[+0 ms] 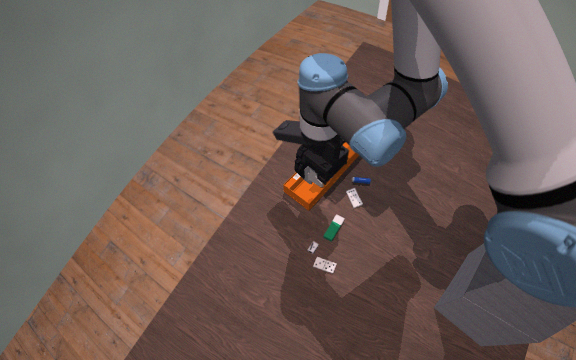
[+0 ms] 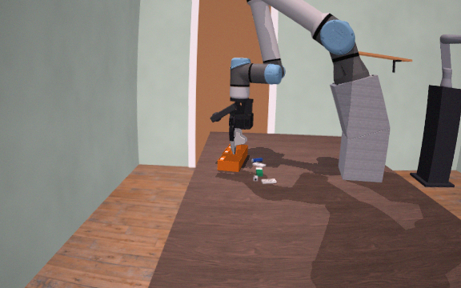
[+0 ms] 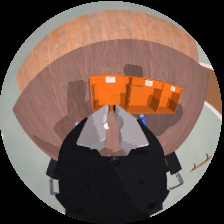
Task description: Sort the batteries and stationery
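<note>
My gripper (image 1: 321,185) (image 2: 234,153) (image 3: 111,104) is shut, with nothing seen between its fingertips. It points down over the row of three joined orange bins (image 1: 297,198) (image 2: 229,165) (image 3: 100,91), by the bin at the near end. The bins stand upright; their white labels are too small to read. A blue battery (image 1: 362,180) (image 2: 257,160) (image 3: 143,120) lies beside the row. A green and white eraser-like block (image 1: 332,230) (image 2: 259,173) lies nearer the front, and a small light piece (image 1: 313,247) (image 2: 255,178) beyond it. The gripper hides part of the bins' insides.
One white domino (image 1: 354,198) (image 2: 259,164) lies between the battery and the green block. Another domino (image 1: 325,265) (image 2: 269,181) lies near the small light piece. The arm's grey pedestal (image 1: 508,310) (image 2: 362,152) stands to the right.
</note>
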`<state>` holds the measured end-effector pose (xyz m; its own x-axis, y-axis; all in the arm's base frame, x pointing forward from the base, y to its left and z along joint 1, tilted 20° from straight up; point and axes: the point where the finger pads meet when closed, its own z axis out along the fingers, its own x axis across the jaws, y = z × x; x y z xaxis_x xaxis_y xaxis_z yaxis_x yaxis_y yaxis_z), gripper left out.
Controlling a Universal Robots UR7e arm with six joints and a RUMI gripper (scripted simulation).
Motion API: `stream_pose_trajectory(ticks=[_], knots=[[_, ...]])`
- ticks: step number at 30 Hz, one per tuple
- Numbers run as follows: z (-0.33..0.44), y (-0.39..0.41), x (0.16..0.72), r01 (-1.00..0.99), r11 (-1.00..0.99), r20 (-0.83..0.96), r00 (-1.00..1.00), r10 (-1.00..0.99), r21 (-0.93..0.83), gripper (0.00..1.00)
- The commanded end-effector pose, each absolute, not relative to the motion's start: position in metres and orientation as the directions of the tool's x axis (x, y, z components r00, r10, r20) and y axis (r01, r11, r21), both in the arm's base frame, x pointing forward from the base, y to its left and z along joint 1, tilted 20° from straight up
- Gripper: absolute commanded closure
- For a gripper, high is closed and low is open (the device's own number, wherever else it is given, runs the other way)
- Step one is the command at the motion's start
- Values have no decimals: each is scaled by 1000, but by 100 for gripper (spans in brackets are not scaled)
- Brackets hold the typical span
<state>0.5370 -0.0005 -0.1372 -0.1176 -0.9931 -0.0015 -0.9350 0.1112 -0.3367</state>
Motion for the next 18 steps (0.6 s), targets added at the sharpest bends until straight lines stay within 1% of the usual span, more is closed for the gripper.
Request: stream_pose_trajectory(ticks=[1, 11, 18], knots=[[-146, -1, 541, -934, 111, -1, -118, -993, -338, 96], [-171, -2, 550, -934, 111, -1, -118, -993, -338, 96], [-172, -2, 550, -934, 111, -1, -118, -993, -338, 96]])
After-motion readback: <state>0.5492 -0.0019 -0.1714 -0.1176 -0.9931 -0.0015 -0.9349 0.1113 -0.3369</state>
